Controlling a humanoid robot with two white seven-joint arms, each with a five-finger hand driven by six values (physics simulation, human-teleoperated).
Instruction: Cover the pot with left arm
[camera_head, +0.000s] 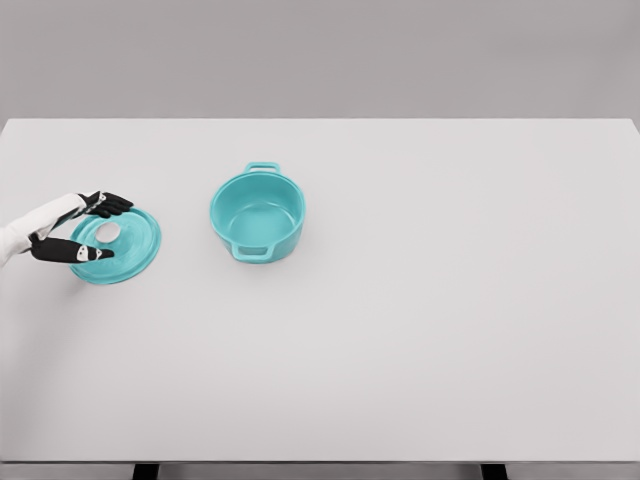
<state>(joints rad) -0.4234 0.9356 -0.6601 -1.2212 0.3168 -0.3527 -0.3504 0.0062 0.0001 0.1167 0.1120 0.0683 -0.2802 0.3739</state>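
The left robot hand (80, 228), fingers spread, straddles the teal lid (120, 247) on the surface (420, 320), beside the uncovered pot (258, 213).

I see bright, even, diffuse light with no clear source. The table (420, 330) looks flat white without glare, and the pot (258, 215) casts only a faint, soft shadow. Everything stays sharp to the surface's edges, undistorted.

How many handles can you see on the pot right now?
2: one handle on the far rim of the teal pot, one handle on the near rim.
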